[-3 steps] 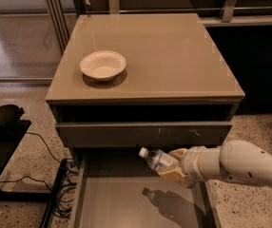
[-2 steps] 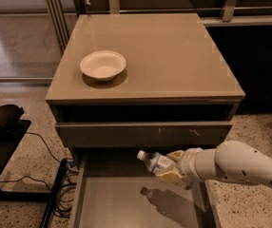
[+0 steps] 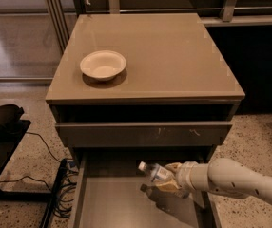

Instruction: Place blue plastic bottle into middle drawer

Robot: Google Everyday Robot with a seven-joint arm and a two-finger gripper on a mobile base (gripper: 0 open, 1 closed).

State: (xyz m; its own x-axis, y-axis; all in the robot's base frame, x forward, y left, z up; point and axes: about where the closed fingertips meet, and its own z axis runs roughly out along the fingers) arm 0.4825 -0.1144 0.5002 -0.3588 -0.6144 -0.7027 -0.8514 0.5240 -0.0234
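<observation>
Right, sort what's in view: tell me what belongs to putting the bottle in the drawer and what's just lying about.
Belongs to the job:
- bottle, held above the drawer floor
- drawer, pulled open
- gripper, over the drawer's right side, fingers closed on the bottle

Just lying about:
- bowl, on the cabinet top
- cables, on the floor at left

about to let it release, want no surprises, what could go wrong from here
The gripper holds the blue plastic bottle tilted above the open drawer; released there it may bounce or roll on the flat floor. The arm crosses the drawer's right wall, so lowering could bump it.
</observation>
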